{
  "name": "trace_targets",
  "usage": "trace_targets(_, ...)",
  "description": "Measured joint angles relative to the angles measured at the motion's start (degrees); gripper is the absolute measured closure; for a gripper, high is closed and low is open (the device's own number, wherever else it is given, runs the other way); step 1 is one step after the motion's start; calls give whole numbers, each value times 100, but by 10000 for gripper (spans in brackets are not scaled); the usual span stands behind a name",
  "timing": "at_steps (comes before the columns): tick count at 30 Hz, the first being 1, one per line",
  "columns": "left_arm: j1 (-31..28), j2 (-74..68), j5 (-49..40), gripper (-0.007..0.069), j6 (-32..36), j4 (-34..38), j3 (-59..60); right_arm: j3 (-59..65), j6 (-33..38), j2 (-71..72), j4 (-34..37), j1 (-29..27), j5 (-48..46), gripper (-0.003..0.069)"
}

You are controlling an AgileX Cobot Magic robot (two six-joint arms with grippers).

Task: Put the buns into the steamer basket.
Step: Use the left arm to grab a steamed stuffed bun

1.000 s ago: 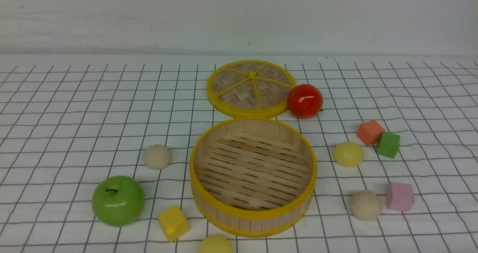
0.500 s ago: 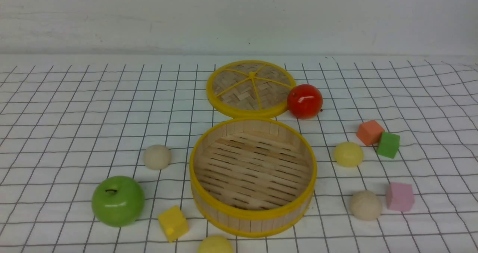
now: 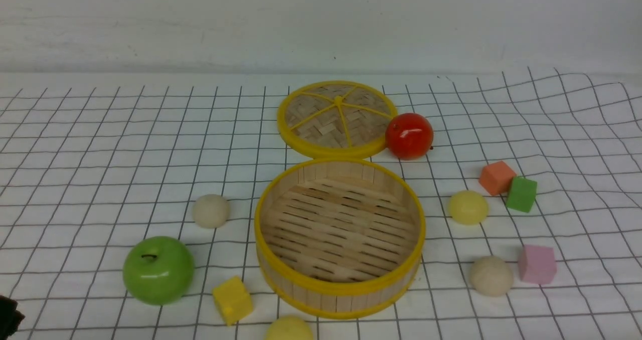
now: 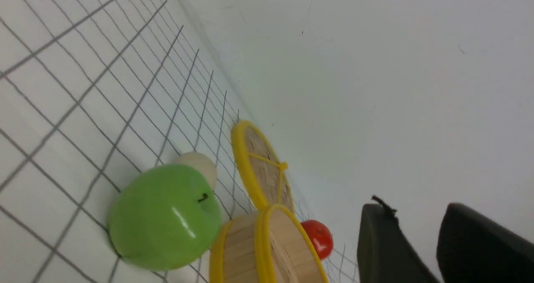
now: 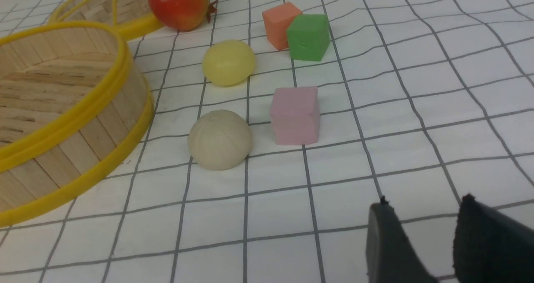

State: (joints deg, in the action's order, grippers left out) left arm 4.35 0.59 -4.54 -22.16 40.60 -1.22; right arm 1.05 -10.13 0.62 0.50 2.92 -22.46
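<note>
Gridded cloth [image 3: 100, 144], steamer basket [image 3: 339, 297] empty. Left gripper [image 4: 415, 216] and right gripper [image 5: 423, 210] both gape, holding nothing; I'd centre the right over the beige bun [image 5: 220, 139] beside the basket, closing gently.

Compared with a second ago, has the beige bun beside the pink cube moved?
No. The beige bun keeps the same gap from the steamer basket and pink cube.

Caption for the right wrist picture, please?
Open right gripper near a beige bun, pink cube and the steamer basket.
</note>
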Motion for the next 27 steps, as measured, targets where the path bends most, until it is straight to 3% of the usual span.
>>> trace_targets(5, 0, -494, -1675, 636, 609, -522, -1614, 0, 0, 0, 0, 0, 0, 418)
trace_targets(9, 0, -1602, -2947, 638, 761, -1072, -2483, 0, 0, 0, 0, 0, 0, 418)
trace_targets(12, 0, -3214, -4333, 638, 1112, -1806, -3346, 0, 0, 0, 0, 0, 0, 418)
trace_targets(14, 0, -3848, -4698, 638, 1220, -2001, -3637, 0, 0, 0, 0, 0, 0, 418)
trace_targets(22, 27, -6196, -4482, 638, 1951, -2063, -4535, 0, 0, 0, 0, 0, 0, 418)
trace_targets(27, 923, -7283, -4332, 638, 2027, -2328, -5222, 0, 0, 0, 0, 0, 0, 418)
